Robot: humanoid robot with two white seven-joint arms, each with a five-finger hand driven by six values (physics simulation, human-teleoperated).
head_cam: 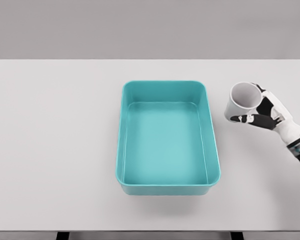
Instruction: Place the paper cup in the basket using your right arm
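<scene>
A white paper cup (241, 101) is tilted with its open mouth facing up toward the camera, just right of the basket. My right hand (260, 111) is wrapped around it, thumb in front and fingers behind, with the arm coming in from the lower right. The teal rectangular basket (210, 150) sits in the middle of the table with nothing inside. The cup is beside the basket's right rim near its far corner, outside it. The left arm does not show.
The white table (55, 150) stretches wide to the left of the basket and has a narrower strip on the right, under my arm. Its front edge runs along the bottom of the view.
</scene>
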